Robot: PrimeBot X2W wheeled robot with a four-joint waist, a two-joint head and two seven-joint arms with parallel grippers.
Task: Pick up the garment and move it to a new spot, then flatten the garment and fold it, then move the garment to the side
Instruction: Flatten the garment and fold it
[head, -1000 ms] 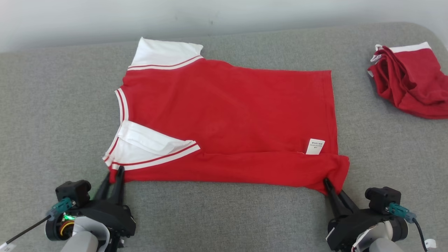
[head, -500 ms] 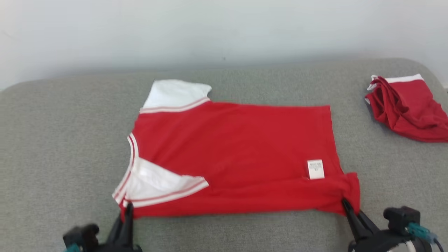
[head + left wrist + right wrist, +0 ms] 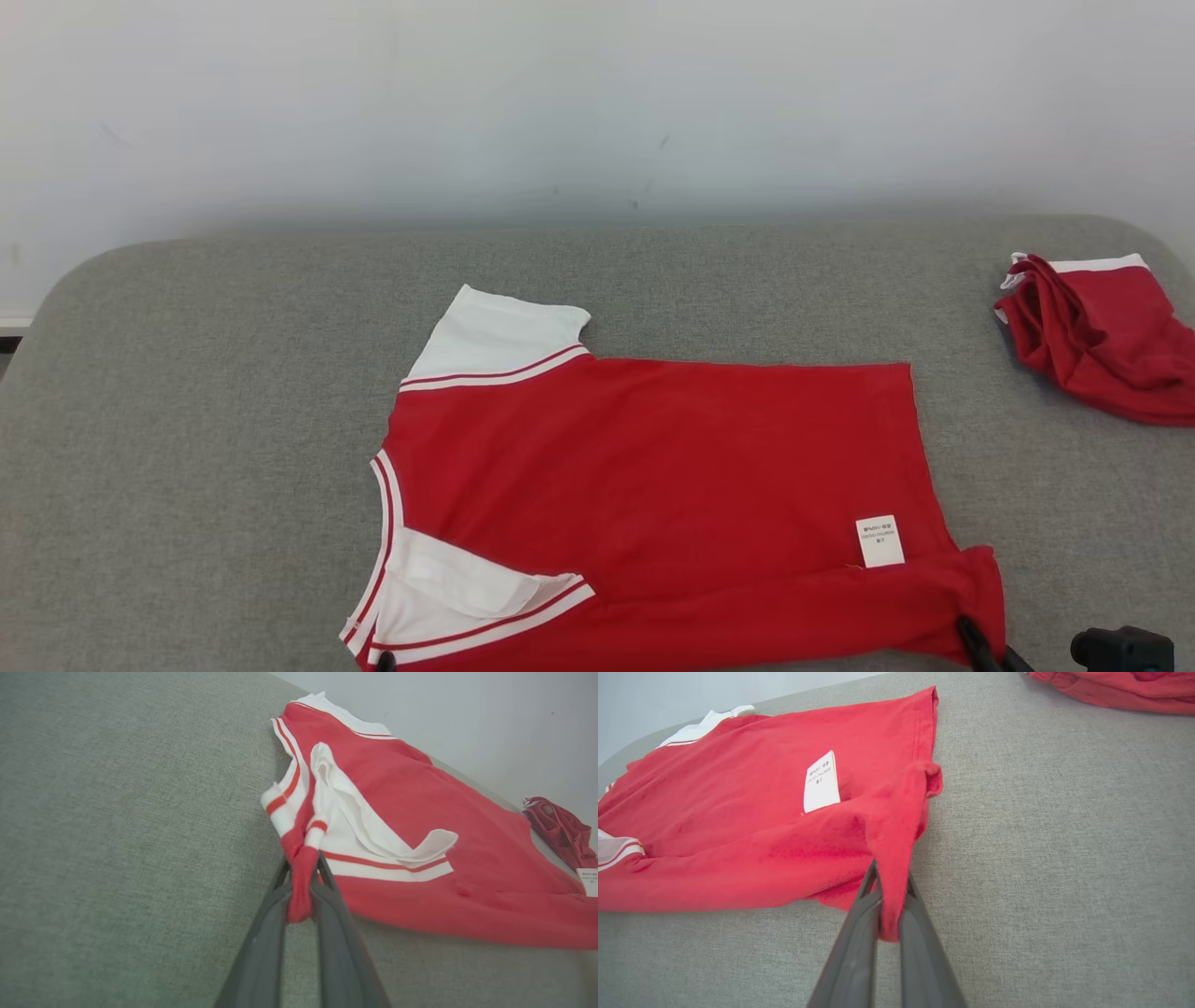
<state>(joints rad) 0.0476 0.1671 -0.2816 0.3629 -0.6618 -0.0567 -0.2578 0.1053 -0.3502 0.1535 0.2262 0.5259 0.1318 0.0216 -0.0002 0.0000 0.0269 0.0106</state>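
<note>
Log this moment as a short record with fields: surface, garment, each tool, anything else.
surface: grey cushion, pale wall behind
garment: red shirt with white sleeves, lying spread out, white label showing near the hem
left tool: shut on the shirt's near corner by the white sleeve
right tool: shut on the shirt's near hem corner
other: second red garment, bunched, at the far right, apart from the shirt

Red garment (image 3: 653, 485) with white sleeves lies flat, near edge folded over.
</note>
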